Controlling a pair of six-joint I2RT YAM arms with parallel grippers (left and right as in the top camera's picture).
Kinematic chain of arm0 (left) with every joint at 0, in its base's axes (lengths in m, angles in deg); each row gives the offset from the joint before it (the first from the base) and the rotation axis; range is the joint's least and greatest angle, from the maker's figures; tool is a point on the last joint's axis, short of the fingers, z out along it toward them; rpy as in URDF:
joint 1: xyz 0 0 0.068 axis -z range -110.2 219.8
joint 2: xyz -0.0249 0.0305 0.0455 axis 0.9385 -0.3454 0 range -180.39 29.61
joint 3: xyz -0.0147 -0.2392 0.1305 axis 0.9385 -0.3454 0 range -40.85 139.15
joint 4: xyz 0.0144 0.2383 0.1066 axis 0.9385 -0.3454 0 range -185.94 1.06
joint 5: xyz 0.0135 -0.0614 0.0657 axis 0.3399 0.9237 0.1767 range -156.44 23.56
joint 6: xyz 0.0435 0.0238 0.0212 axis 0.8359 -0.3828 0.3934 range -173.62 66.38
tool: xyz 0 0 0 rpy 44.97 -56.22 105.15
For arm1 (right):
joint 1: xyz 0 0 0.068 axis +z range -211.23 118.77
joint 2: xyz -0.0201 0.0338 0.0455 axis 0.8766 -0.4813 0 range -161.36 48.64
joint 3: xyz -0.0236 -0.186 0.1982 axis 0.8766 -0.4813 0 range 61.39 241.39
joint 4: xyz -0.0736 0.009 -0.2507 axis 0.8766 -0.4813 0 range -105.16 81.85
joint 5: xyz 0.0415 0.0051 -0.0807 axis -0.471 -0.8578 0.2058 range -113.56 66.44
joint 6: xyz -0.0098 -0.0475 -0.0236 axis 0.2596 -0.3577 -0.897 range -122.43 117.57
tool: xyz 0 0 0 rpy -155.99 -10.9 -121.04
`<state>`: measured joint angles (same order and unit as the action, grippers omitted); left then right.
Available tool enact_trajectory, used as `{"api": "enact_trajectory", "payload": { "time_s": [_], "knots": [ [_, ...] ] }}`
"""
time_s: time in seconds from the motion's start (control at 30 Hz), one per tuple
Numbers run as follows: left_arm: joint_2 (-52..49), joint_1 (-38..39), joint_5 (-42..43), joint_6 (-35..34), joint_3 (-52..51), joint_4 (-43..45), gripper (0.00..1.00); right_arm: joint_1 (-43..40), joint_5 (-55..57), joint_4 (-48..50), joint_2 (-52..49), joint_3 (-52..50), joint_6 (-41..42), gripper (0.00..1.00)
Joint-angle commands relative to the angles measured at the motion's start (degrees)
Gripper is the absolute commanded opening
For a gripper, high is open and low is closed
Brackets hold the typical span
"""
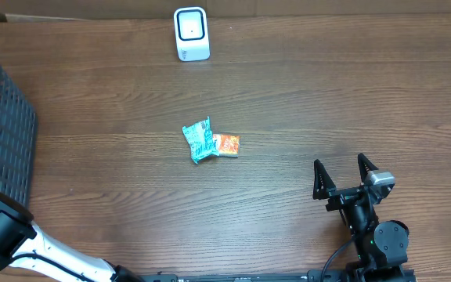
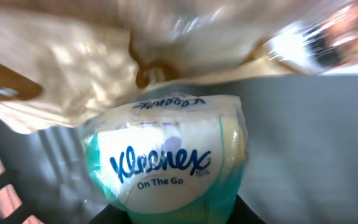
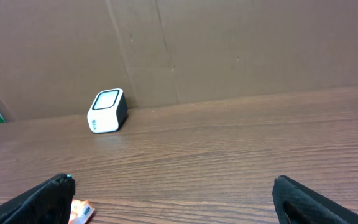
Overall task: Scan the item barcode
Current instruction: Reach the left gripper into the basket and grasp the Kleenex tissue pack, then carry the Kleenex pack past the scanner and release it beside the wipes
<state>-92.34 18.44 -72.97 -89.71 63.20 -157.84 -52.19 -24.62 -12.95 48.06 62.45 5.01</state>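
Note:
In the left wrist view a white and teal Kleenex On The Go tissue pack (image 2: 169, 162) fills the middle. My left gripper (image 2: 182, 218) is shut on its lower end, one dark finger (image 2: 112, 216) on each side, inside the grey basket (image 2: 309, 143). No barcode shows on the pack's facing side. The white scanner (image 1: 191, 34) stands at the table's far edge, also in the right wrist view as the scanner (image 3: 107, 111). My right gripper (image 1: 341, 171) rests open near the front right, nothing between its fingers (image 3: 173, 186).
The dark basket (image 1: 6, 117) stands at the left edge, with crinkled tan wrapping (image 2: 61, 62) behind the pack. A teal packet (image 1: 200, 139) and an orange packet (image 1: 226, 144) lie mid-table. A cardboard wall (image 3: 229, 43) backs the table.

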Motion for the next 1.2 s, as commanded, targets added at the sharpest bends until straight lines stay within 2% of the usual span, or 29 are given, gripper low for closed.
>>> {"api": "enact_trajectory", "payload": {
  "time_s": [0.0, 0.2, 0.4, 0.57, 0.73, 0.97, 1.17],
  "knots": [
    [4.3, 0.8, 1.3, 0.2, 7.6, -2.5, 0.25, -0.1, 0.4, 0.2, 0.4, -0.6, -0.2, 1.0],
    [14.9, 1.4, 9.1, 3.8, 17.6, -5.9, 0.27, -0.1, 0.3, 0.2, 0.4, -0.6, -0.2, 1.0],
    [27.4, 4.9, 10.6, 6.5, 19.8, -7.3, 0.29, -0.1, 0.4, 0.2, 0.4, -0.6, -0.2, 1.0],
    [33.9, 11.5, 10.4, 9.6, 19.8, -9.1, 0.31, -0.1, 0.4, 0.2, 0.4, -0.6, -0.2, 1.0],
    [34.8, 20.4, 10.3, 13.1, 19.5, -13.7, 0.32, -0.1, 0.4, 0.2, 0.4, -0.6, -0.2, 1.0],
    [32.7, 35.2, 7.2, 15.6, 11.0, -16.5, 0.34, -0.1, 0.4, 0.2, 0.4, -0.6, -0.2, 1.0],
    [28.9, 47.1, 7.2, 15.5, -4.0, -10.3, 0.33, -0.1, 0.4, 0.2, 0.4, -0.6, -0.2, 1.0]
  ]
}}
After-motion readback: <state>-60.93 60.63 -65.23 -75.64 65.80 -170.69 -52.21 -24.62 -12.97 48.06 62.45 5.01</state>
